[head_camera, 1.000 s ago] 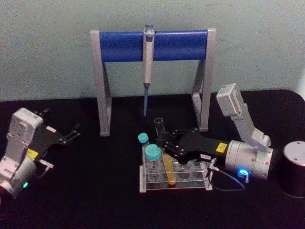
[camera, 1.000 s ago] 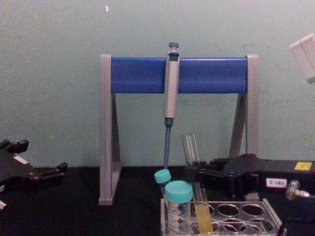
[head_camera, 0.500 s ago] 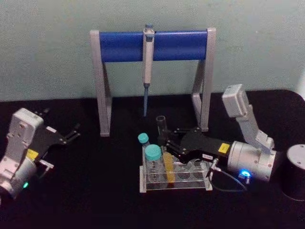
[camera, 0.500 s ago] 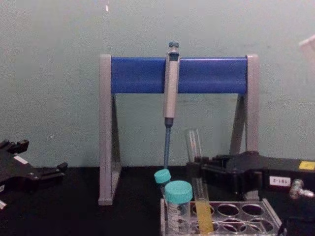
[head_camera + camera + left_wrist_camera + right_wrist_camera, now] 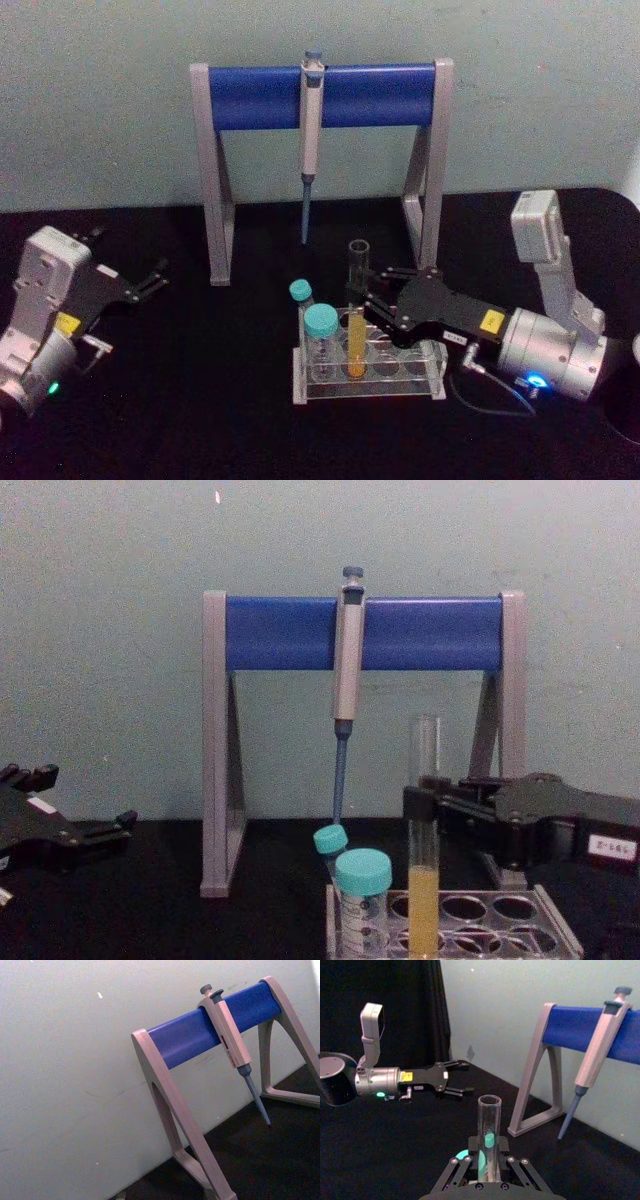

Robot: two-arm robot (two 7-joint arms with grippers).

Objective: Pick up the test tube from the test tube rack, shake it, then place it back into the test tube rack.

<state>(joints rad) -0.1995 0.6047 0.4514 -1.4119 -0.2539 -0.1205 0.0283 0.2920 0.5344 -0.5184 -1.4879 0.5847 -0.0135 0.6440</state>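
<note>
Head view: the right gripper (image 5: 362, 305) is clamping the upright test tube (image 5: 356, 335), its base sitting in the test tube rack (image 5: 400, 390). The left gripper (image 5: 155, 278) is idling far left, fingers spread.

Left wrist view: it's facing the pipette stand (image 5: 200, 1030).

Right wrist view: jaws pinching glass.

Chest view: yellow liquid (image 5: 423, 910) is sitting down among the holes.

Looks like pickup; next, a straight lift.

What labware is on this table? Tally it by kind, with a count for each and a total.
Test tube: 1, gripped by the right gripper; the left gripper is parked at the left
Teal-capped vials: 2
Test tube rack: 1
Pipette: 1
Pipette stand: 1
Total: 6
</note>
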